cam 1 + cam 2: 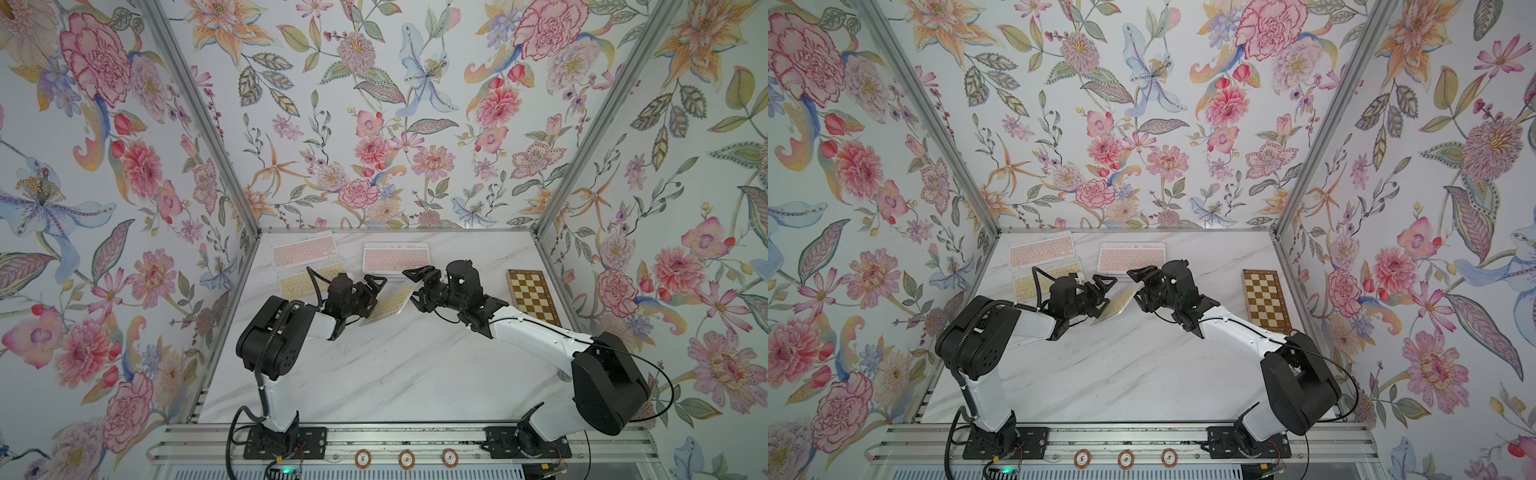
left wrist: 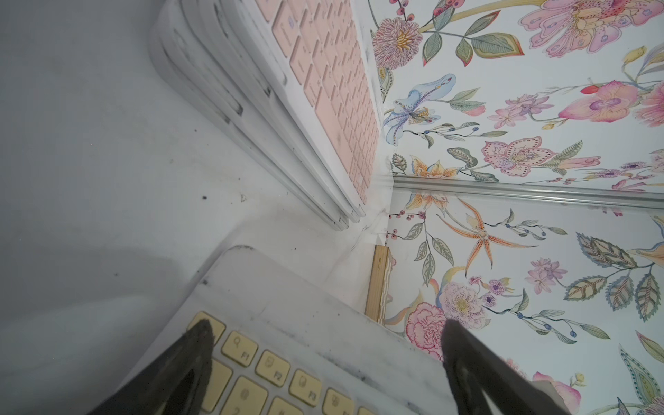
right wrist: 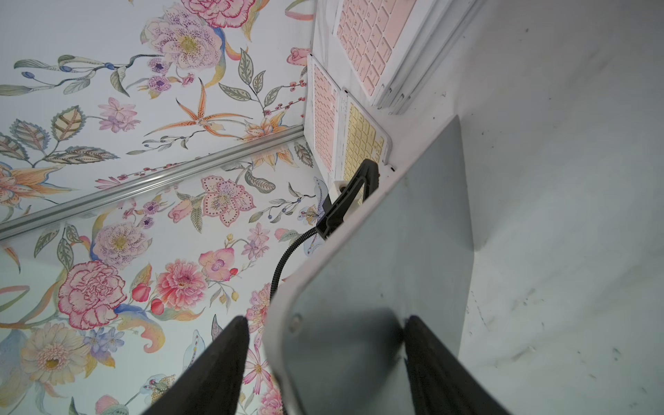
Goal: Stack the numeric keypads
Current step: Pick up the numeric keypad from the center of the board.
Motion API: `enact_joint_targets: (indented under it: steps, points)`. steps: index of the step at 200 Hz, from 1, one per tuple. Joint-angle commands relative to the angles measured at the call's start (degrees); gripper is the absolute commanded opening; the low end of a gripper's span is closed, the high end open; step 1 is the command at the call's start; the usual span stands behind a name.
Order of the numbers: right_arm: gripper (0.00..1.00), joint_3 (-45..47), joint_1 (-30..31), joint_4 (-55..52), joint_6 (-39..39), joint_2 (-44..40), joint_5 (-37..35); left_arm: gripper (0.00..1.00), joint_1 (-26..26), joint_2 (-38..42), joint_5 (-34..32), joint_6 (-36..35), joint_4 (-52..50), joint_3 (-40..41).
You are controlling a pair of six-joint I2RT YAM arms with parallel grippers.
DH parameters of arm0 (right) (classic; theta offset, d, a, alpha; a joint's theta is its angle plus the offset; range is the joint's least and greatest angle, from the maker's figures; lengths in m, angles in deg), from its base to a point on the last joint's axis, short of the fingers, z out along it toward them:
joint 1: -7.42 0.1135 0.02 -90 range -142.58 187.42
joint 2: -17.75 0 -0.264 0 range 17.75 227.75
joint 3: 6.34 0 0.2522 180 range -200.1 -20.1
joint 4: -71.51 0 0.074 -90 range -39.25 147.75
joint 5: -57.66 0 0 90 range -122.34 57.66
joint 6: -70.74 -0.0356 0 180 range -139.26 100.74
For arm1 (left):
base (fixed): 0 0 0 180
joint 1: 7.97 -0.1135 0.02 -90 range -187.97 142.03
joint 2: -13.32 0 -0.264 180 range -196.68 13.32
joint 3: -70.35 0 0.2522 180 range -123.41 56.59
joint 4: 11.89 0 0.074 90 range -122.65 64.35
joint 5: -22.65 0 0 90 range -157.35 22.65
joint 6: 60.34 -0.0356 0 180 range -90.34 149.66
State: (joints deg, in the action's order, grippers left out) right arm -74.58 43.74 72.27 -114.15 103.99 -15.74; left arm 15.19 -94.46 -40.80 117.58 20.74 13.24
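Leaving open worktop (image 1: 395, 374) on the near side of both jaws. Closing on one end of the tilted yellow keypad (image 1: 390, 305) with the right gripper, off the surface. Straddling the opposite edge with the left gripper, jaws spread, one finger (image 3: 222, 363) standing apart from the rim. Facing, just beyond the jaws, the pink-topped keypad stack (image 1: 395, 257), edges roughly flush.

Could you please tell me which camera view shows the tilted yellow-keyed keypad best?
Both top views: they show the whole thin rectangular yellow-keyed keypad, tilted. The left wrist view shows only one corner with a few yellow keys; the right wrist view, only its grey underside.
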Motion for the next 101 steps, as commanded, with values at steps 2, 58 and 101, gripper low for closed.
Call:
enact_joint_targets:
  steps: [2,58,101]
  points:
    - [0.70,-4.26,-0.94,-4.85,7.52,0.65,3.80,0.99,-0.39,-0.06,-0.09,-0.03,1.33,1.23]
    - [0.60,-8.09,-2.50,-13.63,17.90,0.24,7.41,0.99,-0.94,1.02,-0.20,-0.56,0.84,1.71]
    - [0.45,-8.24,-2.54,-18.19,23.55,-0.92,6.92,0.99,-0.98,1.68,-0.35,-0.47,0.74,2.06]
